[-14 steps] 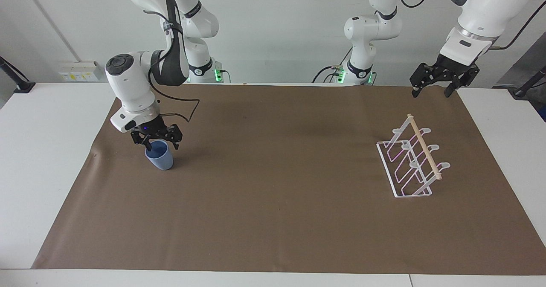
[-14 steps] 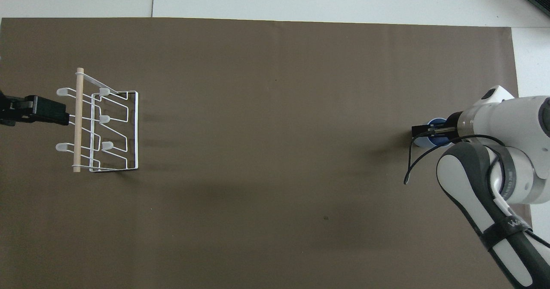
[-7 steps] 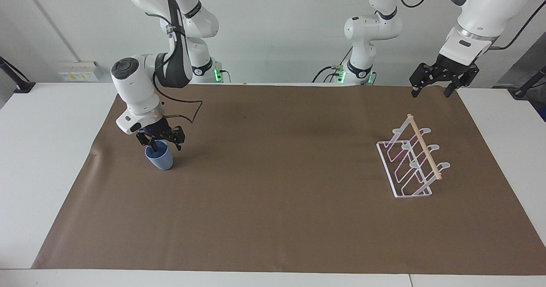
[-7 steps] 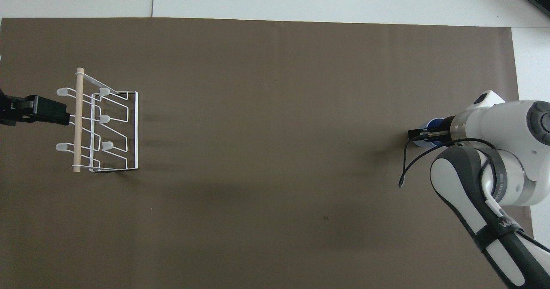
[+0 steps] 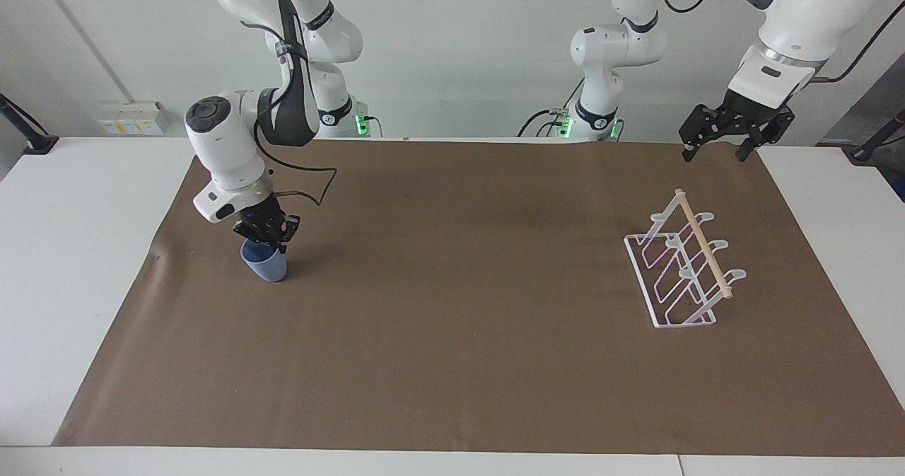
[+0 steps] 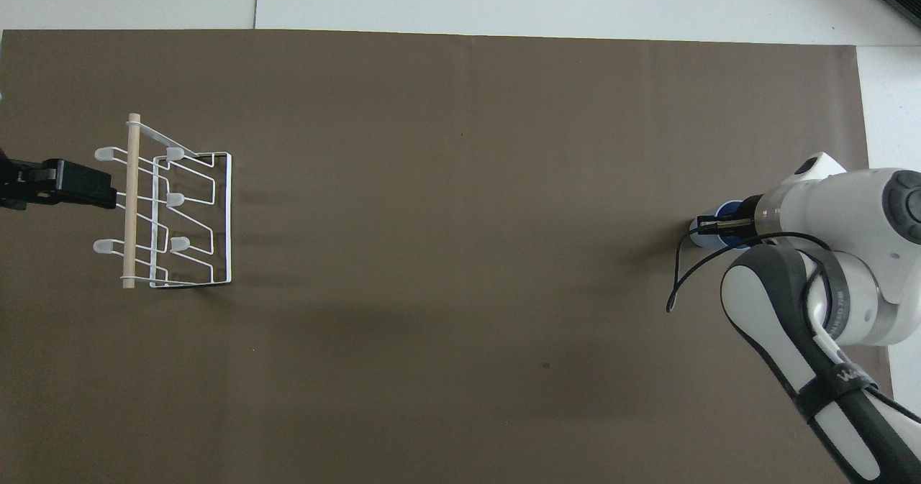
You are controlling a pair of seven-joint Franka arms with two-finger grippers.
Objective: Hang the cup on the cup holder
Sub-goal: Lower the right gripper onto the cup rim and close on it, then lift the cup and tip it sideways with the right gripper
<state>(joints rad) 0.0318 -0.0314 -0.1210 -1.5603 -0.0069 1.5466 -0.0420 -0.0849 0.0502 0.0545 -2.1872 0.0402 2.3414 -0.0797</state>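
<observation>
Risk we flag: right gripper [image 5: 269, 239] pinching upright blue tumbler [image 5: 265, 265] rim may slip on lift; left gripper [image 5: 720, 143] waits, fingers spread.

A white surface [image 5: 92, 264] carries a large brown mat [image 5: 452, 363] that covers most of it, leaving bare white margins at both ends and along the edge farthest from the robots. Two things rest directly on the mat, well apart — a light-blue cup [image 5: 266, 266] toward the right arm's end, and a white wire cup holder [image 5: 680, 271] with a light wooden rod on top toward the left arm's end.
</observation>
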